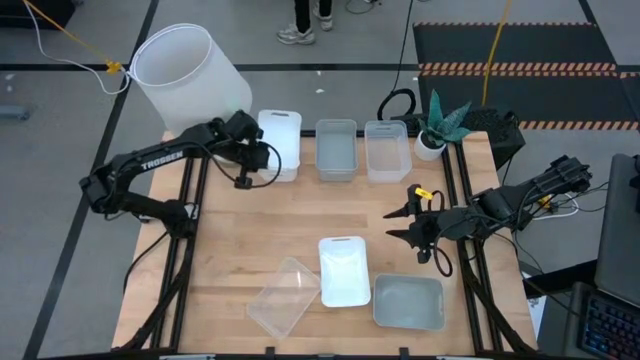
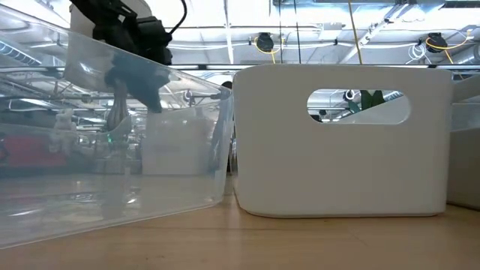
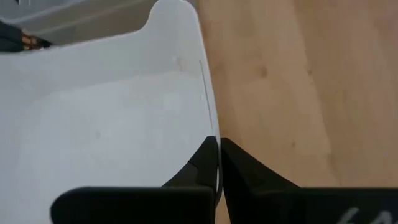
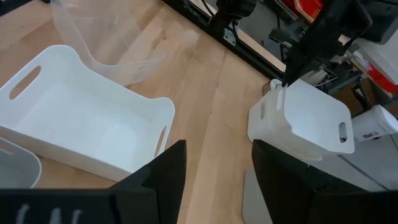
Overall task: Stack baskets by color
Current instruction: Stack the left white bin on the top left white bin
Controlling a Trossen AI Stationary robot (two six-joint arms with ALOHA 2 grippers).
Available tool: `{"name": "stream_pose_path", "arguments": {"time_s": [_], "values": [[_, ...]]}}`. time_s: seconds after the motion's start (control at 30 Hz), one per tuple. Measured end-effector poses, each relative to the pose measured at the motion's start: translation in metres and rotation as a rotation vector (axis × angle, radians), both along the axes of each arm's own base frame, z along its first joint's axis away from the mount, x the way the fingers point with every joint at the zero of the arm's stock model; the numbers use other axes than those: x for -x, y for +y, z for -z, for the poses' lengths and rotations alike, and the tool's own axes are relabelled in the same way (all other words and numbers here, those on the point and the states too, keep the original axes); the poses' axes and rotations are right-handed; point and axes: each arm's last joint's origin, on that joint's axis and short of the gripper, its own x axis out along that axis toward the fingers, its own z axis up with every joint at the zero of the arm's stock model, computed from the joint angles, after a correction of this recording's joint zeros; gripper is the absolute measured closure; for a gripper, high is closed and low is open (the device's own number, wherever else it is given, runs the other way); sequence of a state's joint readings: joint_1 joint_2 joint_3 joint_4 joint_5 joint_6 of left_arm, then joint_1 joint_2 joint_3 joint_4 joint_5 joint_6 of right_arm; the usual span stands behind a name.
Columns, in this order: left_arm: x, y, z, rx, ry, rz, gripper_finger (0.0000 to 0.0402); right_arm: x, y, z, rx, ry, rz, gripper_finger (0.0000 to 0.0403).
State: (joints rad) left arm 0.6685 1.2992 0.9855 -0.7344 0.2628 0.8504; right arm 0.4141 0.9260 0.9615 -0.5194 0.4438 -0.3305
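The left gripper (image 3: 217, 165) is pinched tight on the short wall of a white basket (image 1: 281, 140) at the table's eleven o'clock. The other white basket (image 1: 343, 268) sits near six o'clock. The right gripper (image 1: 405, 223), fingers spread and empty, waits at three o'clock. To carry well, I'd lift straight up first (thin rims slip), keep it level, then nest squarely.

my dark left pincer (image 3: 217, 163) on white basket (image 3: 112, 118), grey basket (image 1: 408, 302), clear basket (image 1: 284, 296), light wood surface (image 1: 300, 215)
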Motion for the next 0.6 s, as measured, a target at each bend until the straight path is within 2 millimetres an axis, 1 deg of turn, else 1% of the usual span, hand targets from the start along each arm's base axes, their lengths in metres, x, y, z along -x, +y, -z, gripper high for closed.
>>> {"name": "stream_pose_path", "arguments": {"time_s": [0.13,0.27,0.6], "values": [[0.0000,-0.0011,-0.0011,0.022,-0.016,-0.004,0.0396,0.0000,-0.0001,0.0000,0.000,0.000,0.000,0.0227],[-0.0005,0.0001,-0.0014,0.007,-0.017,-0.018,0.0383,0.0000,-0.0001,0.0000,0.000,0.000,0.000,0.0227],[-0.0032,0.0025,-0.0037,-0.014,-0.051,-0.037,0.0378,0.0000,-0.0001,0.0000,0.000,0.000,0.000,0.0227]]}}
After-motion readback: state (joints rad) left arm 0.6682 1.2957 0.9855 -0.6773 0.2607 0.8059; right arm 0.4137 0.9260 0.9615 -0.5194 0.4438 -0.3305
